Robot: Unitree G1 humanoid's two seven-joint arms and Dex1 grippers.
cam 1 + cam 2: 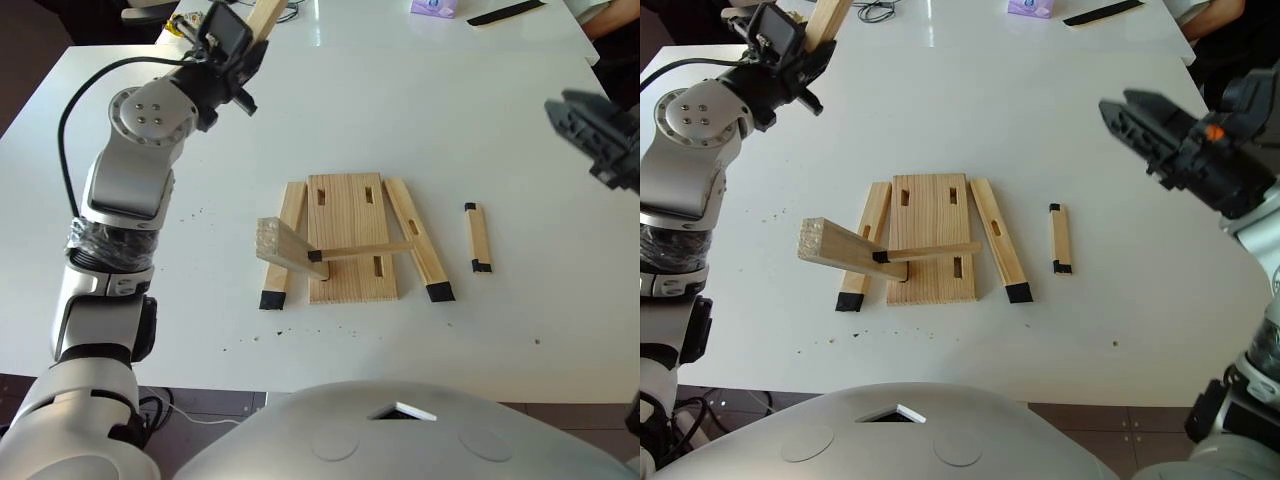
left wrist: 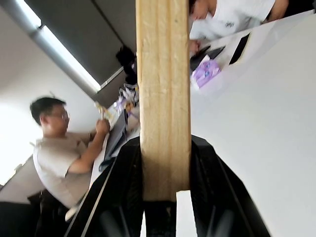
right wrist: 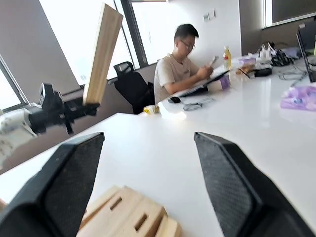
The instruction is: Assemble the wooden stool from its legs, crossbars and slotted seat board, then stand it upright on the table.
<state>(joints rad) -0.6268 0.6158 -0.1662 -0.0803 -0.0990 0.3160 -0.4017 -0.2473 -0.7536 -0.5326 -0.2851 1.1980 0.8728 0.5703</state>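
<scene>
While the board (image 1: 345, 215) is laid flat in the middle of the white counter (image 1: 400, 90), a tipped leg (image 1: 285, 245) is stuck up at its near left slot and is leaned to the left. A thin bar (image 1: 365, 250) is joined to that leg and is stretched to the right across the board. The left leg (image 1: 293, 205) is laid flat just beside the board's left edge. The right leg (image 1: 428, 265) is laid by the right edge, turned a little. A short bar (image 1: 477, 237) is set apart, further to the right. A fourth leg (image 2: 163, 98) is held up high over the far left of the counter by the left gripper (image 1: 240, 50), and the jaws are squeezed on it near one end. The right gripper (image 3: 148, 140) is held up in the air at the right, with its jaws spread wide and nothing between them.
</scene>
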